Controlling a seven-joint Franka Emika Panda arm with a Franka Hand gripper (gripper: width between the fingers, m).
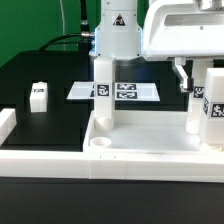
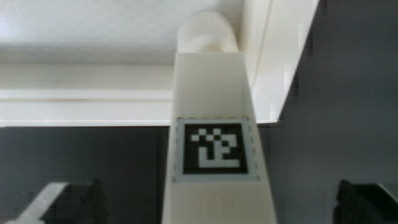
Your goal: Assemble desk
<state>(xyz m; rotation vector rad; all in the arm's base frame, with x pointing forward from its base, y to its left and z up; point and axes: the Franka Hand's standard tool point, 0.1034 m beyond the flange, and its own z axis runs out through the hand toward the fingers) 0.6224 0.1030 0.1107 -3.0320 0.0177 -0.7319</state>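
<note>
Black table [image 1: 60,122] with a green backdrop [image 1: 25,25] far left. The white tabletop [image 1: 150,165] lies near. The gripper [image 2: 217,202] fingers stand wide, either side of an upright leg [image 2: 217,110].

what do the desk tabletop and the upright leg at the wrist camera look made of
Tabletop: apparently hard white plastic, matte; even colour, moulded rim and round socket. Leg: likely the same plastic, smooth, faintly glossy. Its black-white tag looks like a printed sticker, though that is unclear.
</note>
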